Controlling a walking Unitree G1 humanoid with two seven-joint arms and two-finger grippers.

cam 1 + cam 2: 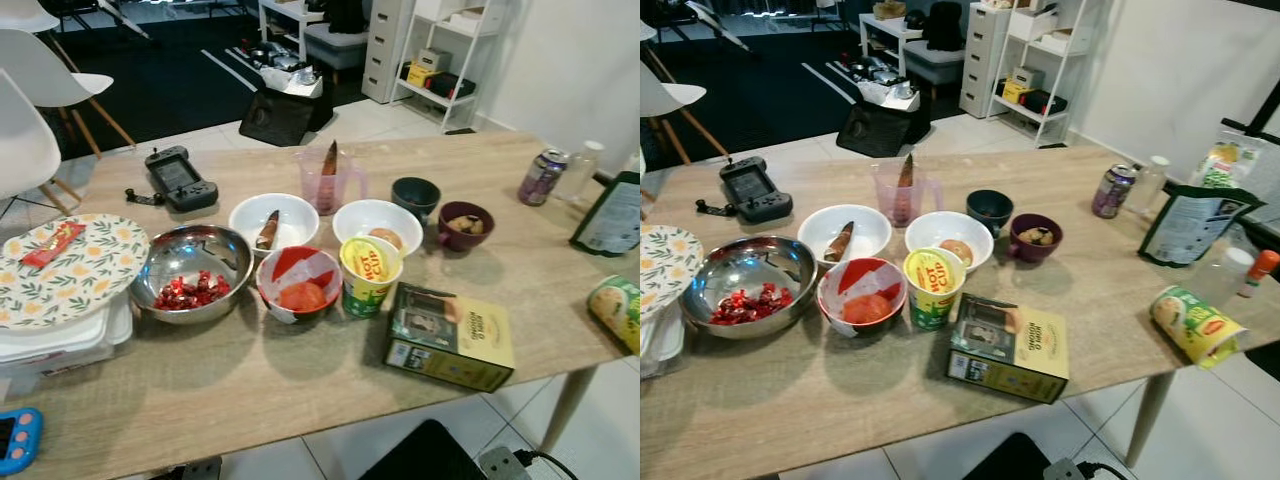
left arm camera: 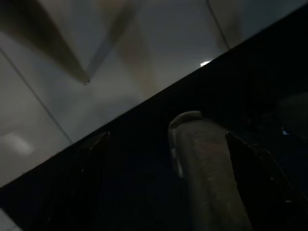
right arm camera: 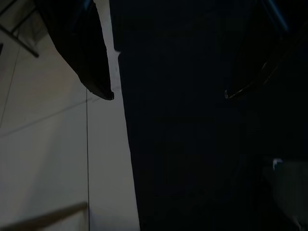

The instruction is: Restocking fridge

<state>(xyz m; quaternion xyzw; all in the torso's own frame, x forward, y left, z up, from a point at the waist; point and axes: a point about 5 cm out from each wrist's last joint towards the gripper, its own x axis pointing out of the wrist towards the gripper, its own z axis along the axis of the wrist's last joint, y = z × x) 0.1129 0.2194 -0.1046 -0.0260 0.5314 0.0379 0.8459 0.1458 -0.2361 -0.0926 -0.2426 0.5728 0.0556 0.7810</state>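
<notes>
On the wooden table [image 1: 300, 400] stand a steel bowl of red pieces [image 1: 192, 272], a red-and-white bowl with a tomato [image 1: 299, 283], two white bowls [image 1: 272, 222] [image 1: 377, 226], a yellow noodle cup [image 1: 369, 274] and a yellow-green box [image 1: 450, 336]. Behind them are a pink jug [image 1: 328, 180], a dark bowl [image 1: 415, 195], a maroon bowl [image 1: 465, 225] and a purple can [image 1: 541, 176]. A green pouch [image 1: 1190, 222] and a tipped noodle cup [image 1: 1195, 325] lie at the right end. My left gripper [image 2: 167, 137] and right gripper [image 3: 168, 95] hang open in shade over the pale floor, holding nothing.
A flowered plate [image 1: 65, 268] on white containers sits at the table's left end, with a black handheld console [image 1: 178, 180] behind it. White chairs [image 1: 40, 70] stand at the far left. Shelves [image 1: 440, 60] and a black bag [image 1: 278, 115] lie beyond the table.
</notes>
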